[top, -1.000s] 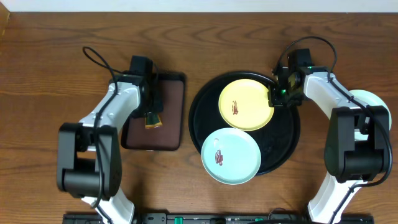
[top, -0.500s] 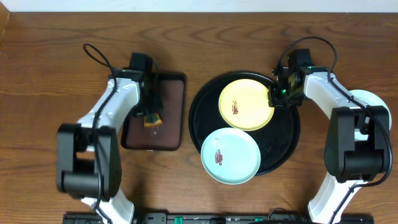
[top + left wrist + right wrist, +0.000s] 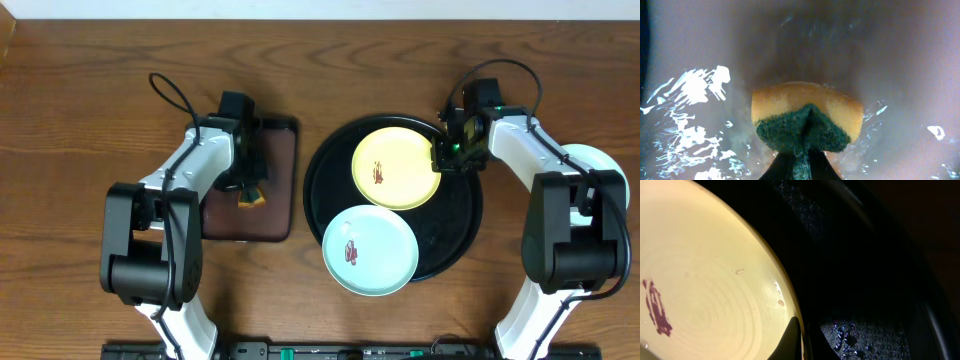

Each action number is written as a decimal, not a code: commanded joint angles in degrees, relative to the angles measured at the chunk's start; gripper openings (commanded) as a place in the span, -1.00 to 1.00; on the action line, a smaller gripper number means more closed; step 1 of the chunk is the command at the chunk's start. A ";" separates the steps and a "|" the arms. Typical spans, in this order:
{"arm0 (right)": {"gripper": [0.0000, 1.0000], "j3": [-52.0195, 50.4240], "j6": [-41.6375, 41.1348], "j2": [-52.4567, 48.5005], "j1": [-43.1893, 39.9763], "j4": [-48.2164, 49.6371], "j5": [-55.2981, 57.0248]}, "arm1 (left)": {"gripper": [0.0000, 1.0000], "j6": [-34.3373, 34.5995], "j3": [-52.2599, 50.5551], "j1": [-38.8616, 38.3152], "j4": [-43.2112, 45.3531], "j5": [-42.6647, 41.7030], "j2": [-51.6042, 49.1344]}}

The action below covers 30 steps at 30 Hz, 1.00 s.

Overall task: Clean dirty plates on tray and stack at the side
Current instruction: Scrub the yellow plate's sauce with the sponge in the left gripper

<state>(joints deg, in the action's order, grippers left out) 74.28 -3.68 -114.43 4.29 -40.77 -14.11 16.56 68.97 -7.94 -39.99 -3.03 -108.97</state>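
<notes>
Your left claw (image 3: pixel 247 189) has just closed. One second ago its jaws stood apart around the sponge (image 3: pixel 806 120); now they pinch its green side tightly, above the brown tray (image 3: pixel 280 170). I judge that wiping can begin soon. Your right claw (image 3: pixel 441 155) has not moved and grips the yellow plate (image 3: pixel 395 167) at its 3 o'clock edge. This plate lies at 12 o'clock in the black tray (image 3: pixel 455 230). The mint plate (image 3: pixel 370 250) lies at 7 o'clock, over the rim. Both carry a smear. I can read no writing or brand.

Glossy plates (image 3: pixel 396 167), wood-grain table (image 3: pixel 80 120), yellow foam sponge (image 3: pixel 807 117) with rough green face.
</notes>
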 commanded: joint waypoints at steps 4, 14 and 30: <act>-0.98 -0.28 -0.57 -1.70 0.28 -0.83 1.22 | -0.86 -1.51 10.91 -0.55 -10.40 -1.20 2.32; -0.98 -0.28 -3.37 -1.70 0.31 -0.87 2.08 | -0.85 4.98 19.26 -11.58 -2.64 -10.51 2.71; -0.98 -0.28 -3.30 -1.70 0.31 -1.53 2.08 | -0.86 23.96 19.26 -27.58 21.20 -26.47 -14.34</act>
<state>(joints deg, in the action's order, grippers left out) 74.32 -5.93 -114.43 4.29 -41.34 -13.54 34.70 87.50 -34.89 -20.75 -22.50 -120.29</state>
